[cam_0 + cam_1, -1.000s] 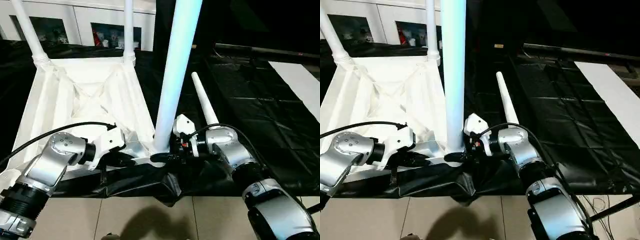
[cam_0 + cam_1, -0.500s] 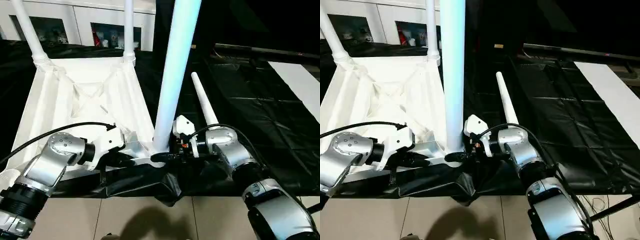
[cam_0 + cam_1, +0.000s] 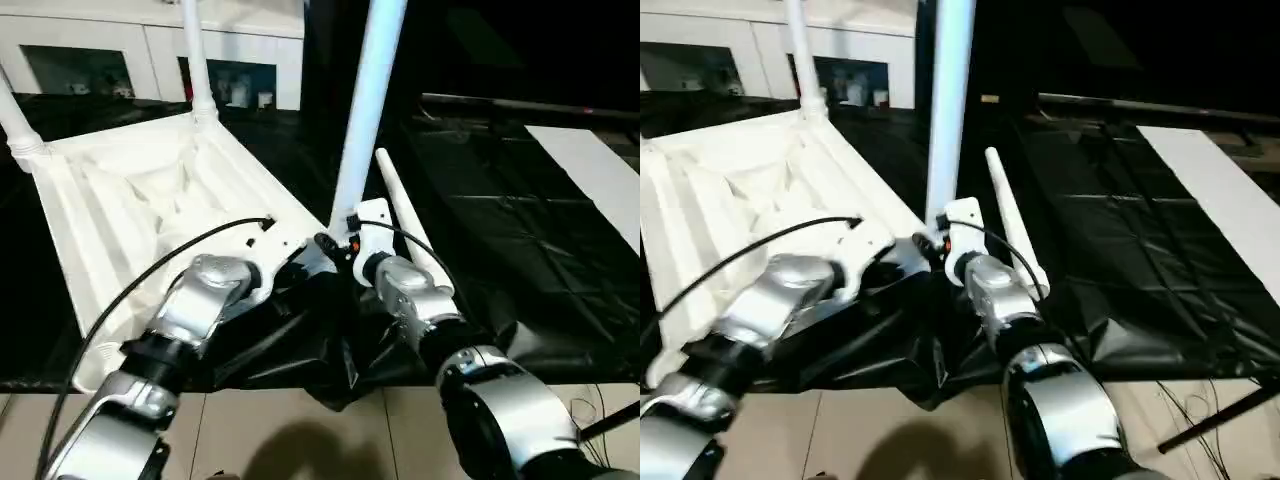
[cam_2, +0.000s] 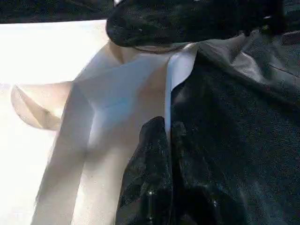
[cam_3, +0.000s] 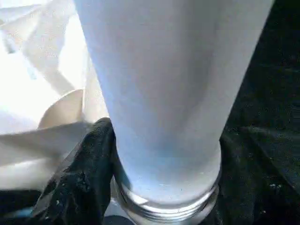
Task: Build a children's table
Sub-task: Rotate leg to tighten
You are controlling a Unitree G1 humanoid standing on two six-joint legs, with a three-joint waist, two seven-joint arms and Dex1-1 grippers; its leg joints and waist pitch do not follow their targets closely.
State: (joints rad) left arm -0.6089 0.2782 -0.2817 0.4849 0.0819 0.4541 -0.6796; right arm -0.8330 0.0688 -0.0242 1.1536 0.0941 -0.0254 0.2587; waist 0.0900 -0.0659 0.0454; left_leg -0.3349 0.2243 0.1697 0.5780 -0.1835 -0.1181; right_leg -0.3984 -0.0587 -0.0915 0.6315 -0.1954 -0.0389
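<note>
On the worktop: the tabletop lies upside down on black sheeting, ribs up, toward the left.
Far legs: two white legs stand upright in the far corner sockets.
Near right leg: a third leg stands in the near right corner; its threaded end looks not fully seated in the right wrist view.
Spare leg: the fourth leg lies flat on the sheeting, just right of the standing one.
Left tool: the left tool has its fingers together, pinching the thin tabletop edge near that corner.
Right tool: the right tool sits at the foot of the near right leg, fingers apart around it; whether they press on it I cannot tell.
Step in hand: seating that leg, I'd judge.
Doing it well: keep the leg square to the socket, hold the tabletop steady, and turn without forcing a crossed thread.
</note>
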